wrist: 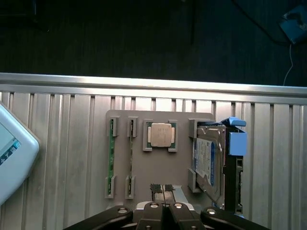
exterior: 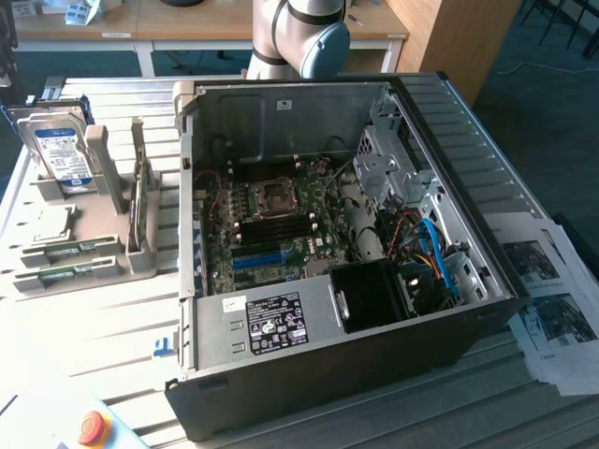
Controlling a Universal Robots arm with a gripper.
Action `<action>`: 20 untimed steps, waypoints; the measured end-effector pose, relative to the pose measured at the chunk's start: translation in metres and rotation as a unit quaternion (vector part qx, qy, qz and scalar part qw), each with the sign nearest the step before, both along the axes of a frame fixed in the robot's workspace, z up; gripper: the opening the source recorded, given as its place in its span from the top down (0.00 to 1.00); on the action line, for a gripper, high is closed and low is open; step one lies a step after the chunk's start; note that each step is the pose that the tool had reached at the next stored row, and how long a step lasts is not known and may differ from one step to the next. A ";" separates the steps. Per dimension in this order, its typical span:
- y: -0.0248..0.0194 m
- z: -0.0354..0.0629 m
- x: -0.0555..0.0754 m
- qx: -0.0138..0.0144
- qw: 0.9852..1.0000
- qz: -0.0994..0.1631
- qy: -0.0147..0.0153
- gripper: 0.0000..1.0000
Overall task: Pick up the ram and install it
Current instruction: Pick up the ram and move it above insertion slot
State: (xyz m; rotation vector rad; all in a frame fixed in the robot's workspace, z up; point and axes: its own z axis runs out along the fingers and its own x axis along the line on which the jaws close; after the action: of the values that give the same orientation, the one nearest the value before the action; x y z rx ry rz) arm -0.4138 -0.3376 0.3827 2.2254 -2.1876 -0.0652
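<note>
Two ram sticks (wrist: 111, 158) (wrist: 131, 158), narrow green boards, stand on edge side by side in slots of a grey holder (wrist: 139, 167). In the exterior view the ram sticks (exterior: 67, 250) lie at the near end of that holder (exterior: 112, 201), at the exterior view's left of the open computer case (exterior: 328, 355). My gripper (wrist: 162, 188) hangs high above the holder, shut with nothing between its fingers, apart from the ram. The green motherboard (exterior: 271, 220) lies exposed inside the case. Part of the arm (exterior: 299, 37) rises behind the case.
The holder also carries a silver processor (wrist: 160, 135) and a hard drive (wrist: 211, 160) with a blue label. A white pendant (wrist: 9, 148) lies beside it. A red stop button (exterior: 91, 427) sits at the table's near corner. Printed sheets (exterior: 552, 309) lie beside the case.
</note>
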 end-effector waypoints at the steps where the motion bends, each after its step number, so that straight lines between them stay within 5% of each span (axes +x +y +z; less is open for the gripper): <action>1: 0.0000 0.0000 0.000 0.000 1.000 0.000 0.000 0.90; 15: -0.0012 0.0000 0.000 0.000 1.000 0.002 -0.001 0.90; 20: -0.0012 0.0000 0.000 0.000 1.000 0.006 -0.003 0.90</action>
State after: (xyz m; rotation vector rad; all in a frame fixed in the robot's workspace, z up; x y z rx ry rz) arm -0.4137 -0.3388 0.3827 2.2407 -2.1782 -0.0584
